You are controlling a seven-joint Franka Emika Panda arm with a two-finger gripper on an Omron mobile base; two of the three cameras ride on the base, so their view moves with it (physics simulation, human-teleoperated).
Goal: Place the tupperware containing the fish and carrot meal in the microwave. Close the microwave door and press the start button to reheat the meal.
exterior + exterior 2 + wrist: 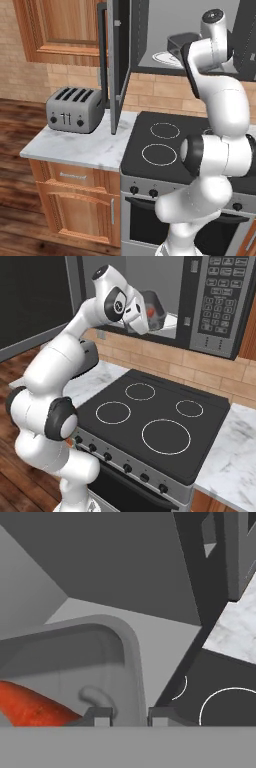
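tupperware (156,312) is held tilted in the air inside the microwave (200,301) cavity, above the white turntable plate (167,58), orange carrot piece (30,708) visible inside it. end effector (130,716): fingertips straddle the tub's near rim, one inside the wall and one outside, gap narrow, so it reads as pinched on the rim.

microwave door (114,60) stands wide open, swung out to the left above the worktop (85,145) and the toaster (75,109).

risks from here, as judged:
- tub looks close to the cavity lip; if released now it may overhang and tip out onto the stove top (155,421), or block the door from shutting.
- rim-only grip is weak; more tilt while pushing deeper could spill the fish and carrot meal (150,309).
- wrist is near the cavity's front edge; a careless retreat could drag the tub outward.
- door closing needs a wide arm swing left; elbow could clip the door edge.
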